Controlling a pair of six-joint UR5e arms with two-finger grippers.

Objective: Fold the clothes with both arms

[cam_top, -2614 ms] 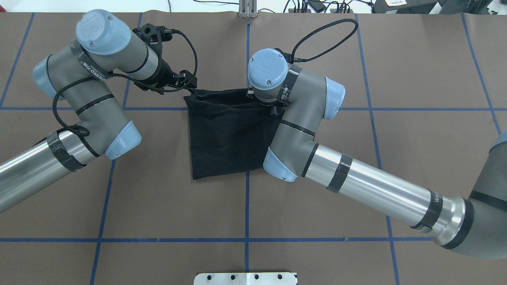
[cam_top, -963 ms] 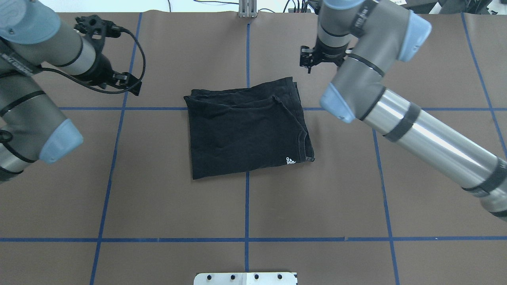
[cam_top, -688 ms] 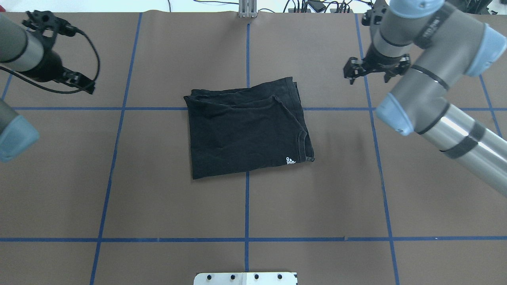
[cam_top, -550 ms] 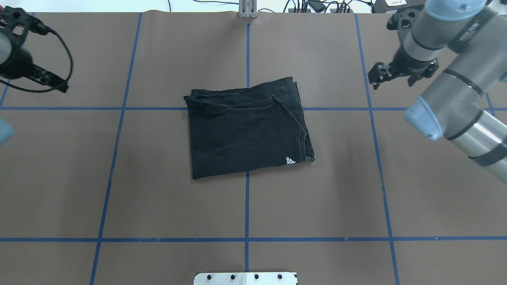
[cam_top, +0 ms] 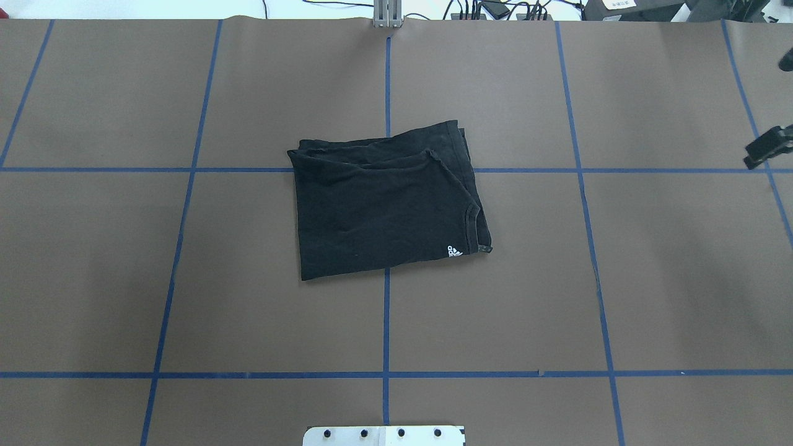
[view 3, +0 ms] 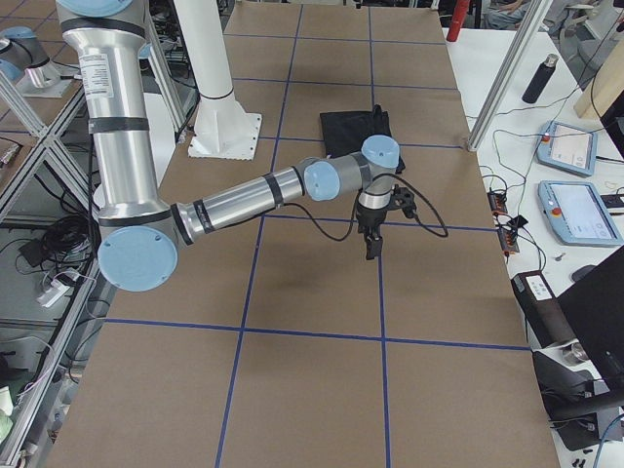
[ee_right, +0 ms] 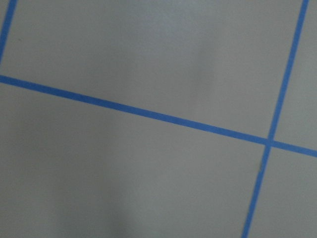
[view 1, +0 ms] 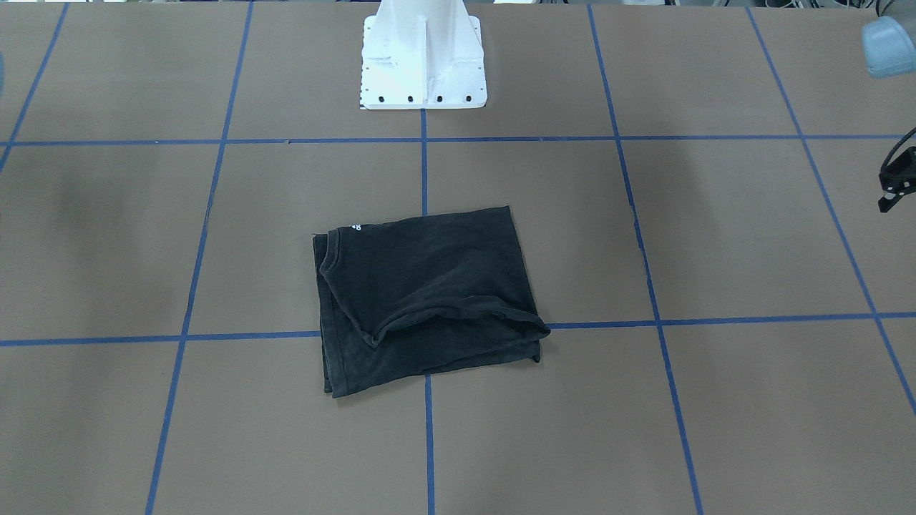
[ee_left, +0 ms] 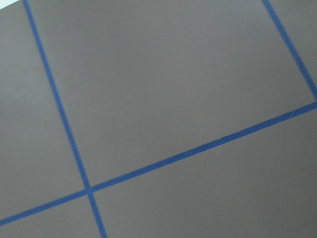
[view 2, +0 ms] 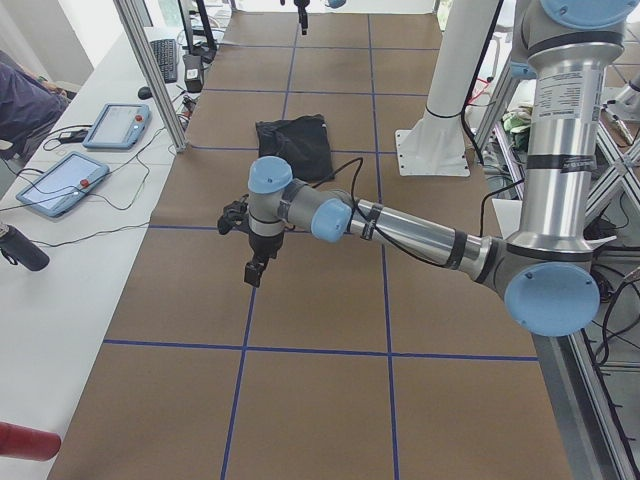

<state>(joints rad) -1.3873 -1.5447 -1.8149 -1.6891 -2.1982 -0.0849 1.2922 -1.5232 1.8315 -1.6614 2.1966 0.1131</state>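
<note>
T-shirt (cam_top: 384,204), black cloth, folded into rumpled rectangle.

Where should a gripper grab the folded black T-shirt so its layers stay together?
Pinch the near edge of the T-shirt, coming in low from the robot's side. It looks like one closed fold, whereas the far edge shows staggered loose layers.
</note>
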